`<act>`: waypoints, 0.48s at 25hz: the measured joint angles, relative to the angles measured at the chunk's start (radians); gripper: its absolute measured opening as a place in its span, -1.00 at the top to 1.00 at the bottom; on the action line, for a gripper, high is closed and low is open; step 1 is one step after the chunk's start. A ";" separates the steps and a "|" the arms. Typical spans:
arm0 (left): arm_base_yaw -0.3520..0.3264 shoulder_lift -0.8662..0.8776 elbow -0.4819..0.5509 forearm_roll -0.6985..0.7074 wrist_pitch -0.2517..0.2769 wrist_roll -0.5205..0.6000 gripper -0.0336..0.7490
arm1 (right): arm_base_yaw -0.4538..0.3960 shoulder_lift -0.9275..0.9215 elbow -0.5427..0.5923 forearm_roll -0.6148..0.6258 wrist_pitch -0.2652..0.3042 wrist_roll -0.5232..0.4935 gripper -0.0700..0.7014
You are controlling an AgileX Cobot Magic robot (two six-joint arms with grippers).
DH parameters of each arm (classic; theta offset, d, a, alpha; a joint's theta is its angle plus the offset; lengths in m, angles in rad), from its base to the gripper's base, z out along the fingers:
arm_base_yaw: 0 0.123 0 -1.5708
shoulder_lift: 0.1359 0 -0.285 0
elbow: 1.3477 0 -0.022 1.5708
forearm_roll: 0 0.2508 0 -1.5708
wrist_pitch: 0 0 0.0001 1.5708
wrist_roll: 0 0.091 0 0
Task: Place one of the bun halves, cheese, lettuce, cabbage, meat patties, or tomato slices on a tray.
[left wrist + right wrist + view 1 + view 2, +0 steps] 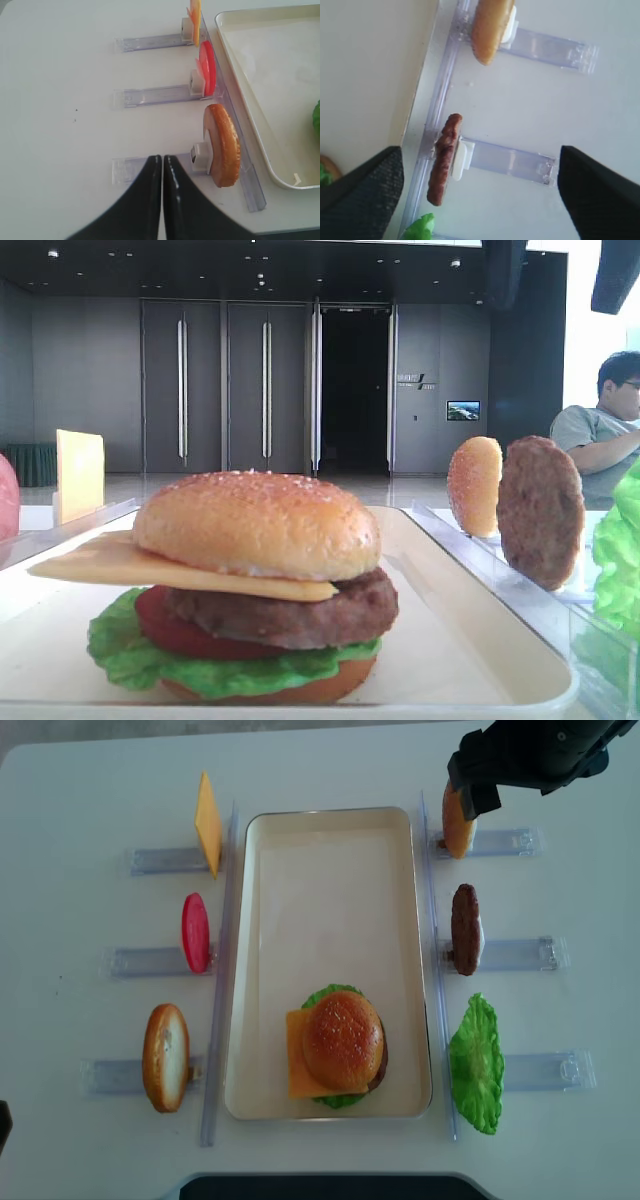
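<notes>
On the cream tray [330,900] stands a stacked burger: seeded bun half [343,1040] over cheese [297,1070], a patty, tomato and lettuce [325,995]. My right gripper [479,160] hangs open over the right rack, with an upright meat patty [445,160] well below its wide-spread fingers, untouched; a bun half [490,30] stands farther along and lettuce [420,227] nearer. My left gripper [163,159] is shut on nothing, held up to the left of the left rack and its upright bun half [222,145], with a tomato slice [207,67] and cheese [195,15] beyond. No cabbage is in view.
Clear plastic racks [215,970] [435,970] run along both long sides of the tray. The right arm [530,755] overhangs the far right corner above a bun half [458,820]. A seated person [605,435] is in the background.
</notes>
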 joint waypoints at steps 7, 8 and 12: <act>0.000 0.000 0.000 0.000 0.000 0.000 0.91 | -0.120 0.057 -0.004 0.005 0.007 0.008 -0.72; 0.000 0.000 0.000 0.000 0.000 0.000 0.91 | -0.152 0.059 -0.005 0.006 0.010 0.009 -0.72; 0.000 0.000 0.000 0.000 0.000 0.000 0.91 | -0.312 0.059 -0.007 0.019 0.047 0.009 -0.72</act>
